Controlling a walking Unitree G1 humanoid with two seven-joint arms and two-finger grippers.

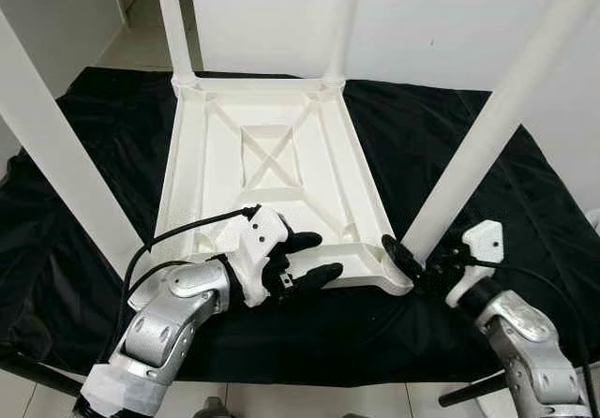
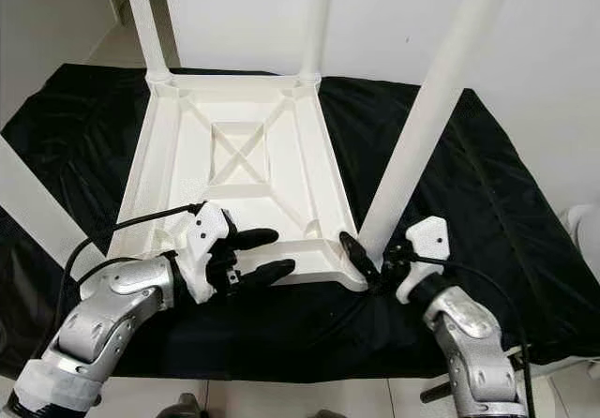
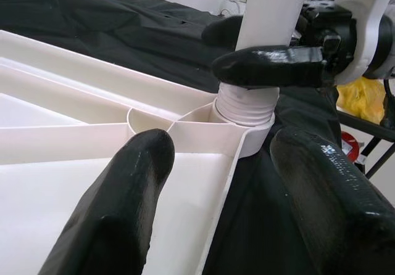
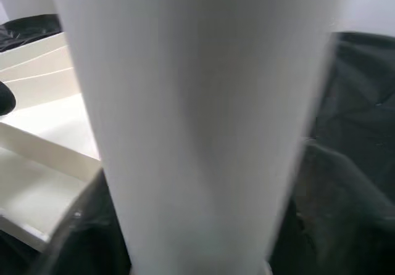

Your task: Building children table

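Left eye view: white plastic child's tabletop (image 1: 272, 170) lies upside down, ribbed underside with an X brace facing up, on a black cloth (image 1: 441, 146) covering the worktop. Four white tubular legs stand up from its corners: far-left leg (image 1: 175, 20), far-right leg (image 1: 343, 24), near-left leg (image 1: 56, 151), near-right leg (image 1: 497, 109).

Near-right leg sits in the near-right corner socket (image 3: 244, 111); left wrist view shows a ribbed or threaded collar at its base, just above the socket rim.

Right gripper (image 1: 412, 261) is at the base of that leg, fingers closed around it just above the socket. One black finger (image 3: 271, 65) crosses the front of the leg in the left wrist view. In the right wrist view, the leg is blurred and very close to the camera.

Left gripper (image 1: 309, 259) is at the tabletop's near edge, left of the socket. Fingers spread apart, gripping nothing: one finger (image 3: 117, 207) lies over the tabletop's inner surface, the other (image 3: 327, 195) hangs outside the rim over the cloth.

Surroundings: white wall behind the worktop, pale floor at the near edge, small yellow object (image 3: 358, 93) in the background past the right gripper.
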